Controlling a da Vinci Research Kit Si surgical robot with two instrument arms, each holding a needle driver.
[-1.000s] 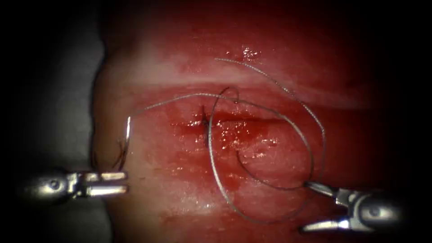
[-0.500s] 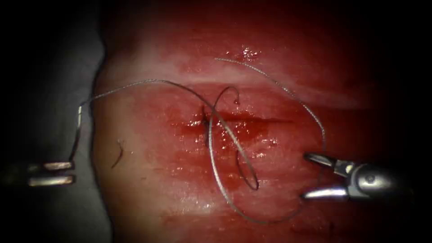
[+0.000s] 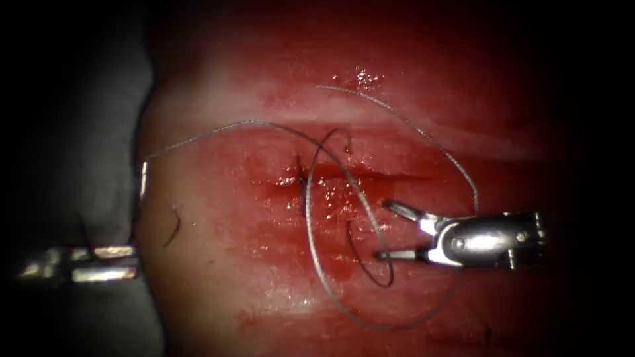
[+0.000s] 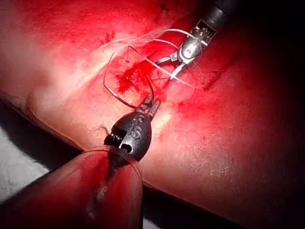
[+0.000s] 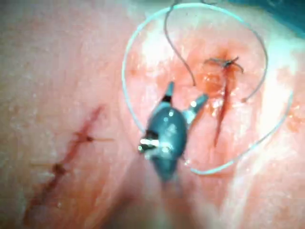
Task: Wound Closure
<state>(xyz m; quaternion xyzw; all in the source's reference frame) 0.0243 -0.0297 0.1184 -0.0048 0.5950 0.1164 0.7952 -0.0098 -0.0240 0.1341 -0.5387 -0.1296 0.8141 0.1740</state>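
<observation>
Now needle upright in left pincer, tip showing.

1. In the left wrist view, the dark housing of the left tool, just behind its jaws, carries a short row of raised characters. One looks like an "S", but the marking as a whole cannot be read with any certainty.
2. In the endoscope view, the metal body of the right tool shows round pins and bright glints, and nothing on it reads as a letter or a number.
3. No other text, label, brand, number or sign can be read.
</observation>
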